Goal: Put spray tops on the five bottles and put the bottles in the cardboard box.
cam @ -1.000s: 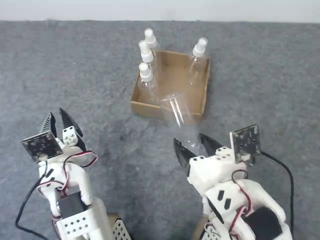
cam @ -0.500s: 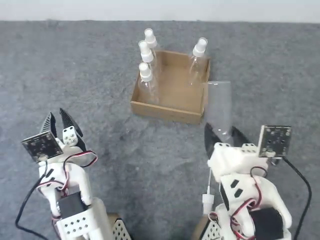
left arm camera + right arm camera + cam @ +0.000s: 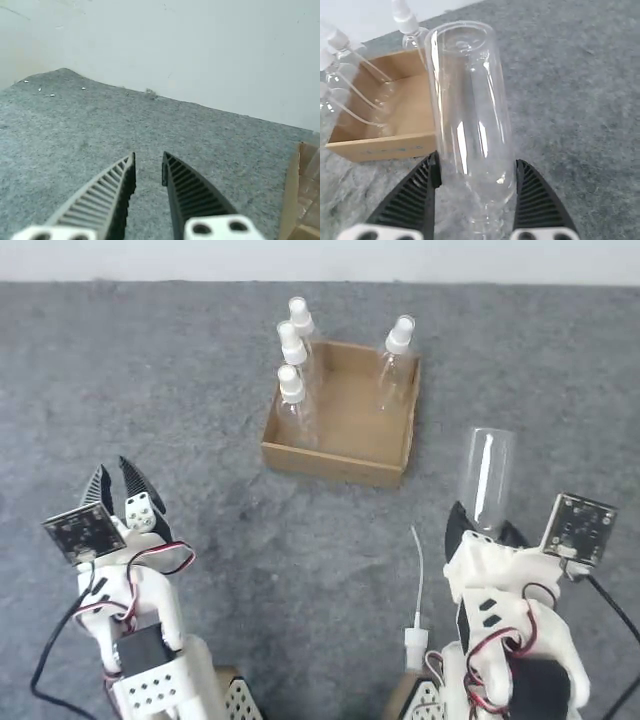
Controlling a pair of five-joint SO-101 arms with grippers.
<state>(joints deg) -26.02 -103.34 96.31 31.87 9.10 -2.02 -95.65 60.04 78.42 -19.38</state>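
Bottle (image 3: 470, 100) uncapped, clamped in right pincer (image 3: 477, 162) | four capped bottles (image 3: 291, 400) inside cardboard box (image 3: 335, 465)

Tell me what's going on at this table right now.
The right gripper is shut on a clear plastic bottle with no spray top, near the brown cardboard box. Four capped clear bottles stand in that box. A loose white spray top with its thin tube lies on the grey carpet by the right arm's base. The left gripper is open and empty.
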